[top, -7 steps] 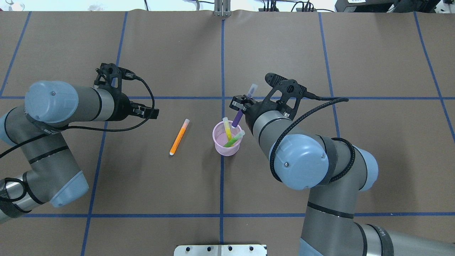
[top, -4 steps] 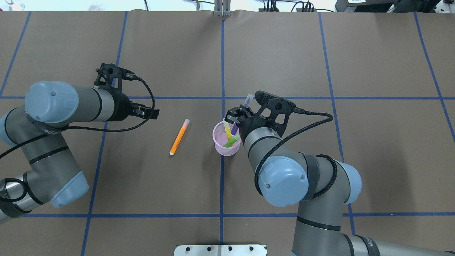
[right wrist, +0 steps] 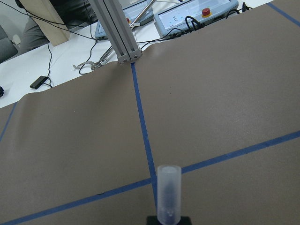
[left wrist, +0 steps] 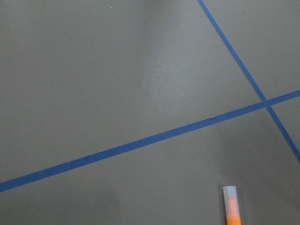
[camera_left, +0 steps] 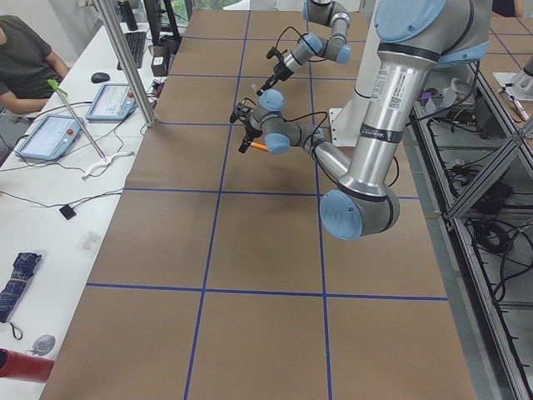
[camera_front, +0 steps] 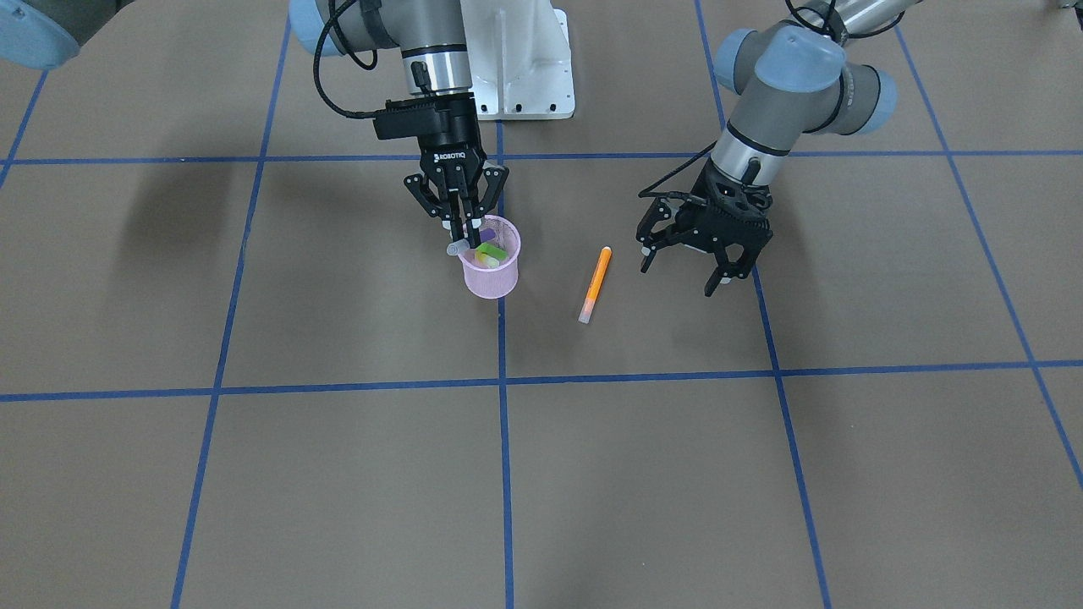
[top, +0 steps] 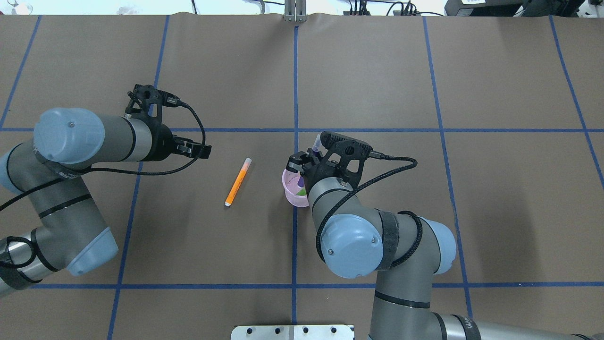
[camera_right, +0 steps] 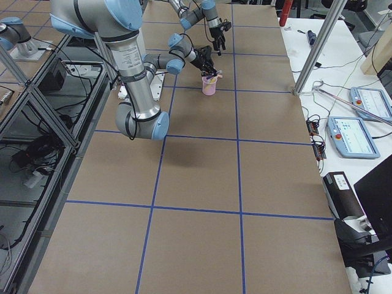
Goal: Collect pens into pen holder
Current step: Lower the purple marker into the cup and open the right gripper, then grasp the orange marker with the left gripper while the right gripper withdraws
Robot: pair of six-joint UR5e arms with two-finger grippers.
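The pink mesh pen holder (camera_front: 491, 279) stands near the table's middle and is half hidden under my right arm in the overhead view (top: 289, 189). A green pen (camera_front: 493, 251) and a yellow pen (camera_front: 482, 260) lean inside it. My right gripper (camera_front: 464, 233) is just above its rim, shut on the purple pen (top: 300, 181), whose lower end is inside the cup. The pen's pale cap (right wrist: 168, 193) sticks up past the fingers. The orange pen (camera_front: 595, 283) lies flat on the table. My left gripper (camera_front: 677, 279) is open and empty beside it, above the table.
The brown table cover carries a grid of blue tape lines (camera_front: 501, 381). The white robot base (camera_front: 520, 76) stands behind the cup. The orange pen's cap end (left wrist: 231, 202) shows at the bottom of the left wrist view.
My right arm has swung toward the cup and lowered, bringing the purple pen from beside the rim down into it. The left arm and the orange pen have not moved.
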